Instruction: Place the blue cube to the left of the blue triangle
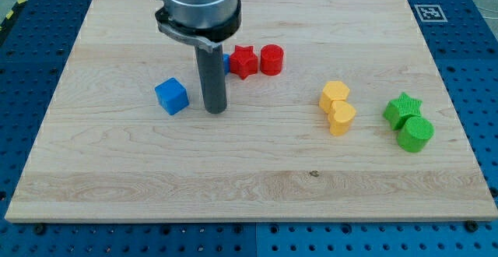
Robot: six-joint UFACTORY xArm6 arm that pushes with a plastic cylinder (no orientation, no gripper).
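My tip (215,109), a bare rod with no pincer holding anything, stands just right of the blue plastic cube (171,96); pushing from here risks sliding it farther left, away from the blue triangle (226,61) half hidden behind my rod.

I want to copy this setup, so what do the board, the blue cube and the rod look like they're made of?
The board looks like pale wood, with visible grain and plank seams, matte. The blue cube looks like moulded or printed plastic: even colour, dull sheen. The rod, ending at my tip just right of the cube, looks like dark metal or plastic; I can't tell which.
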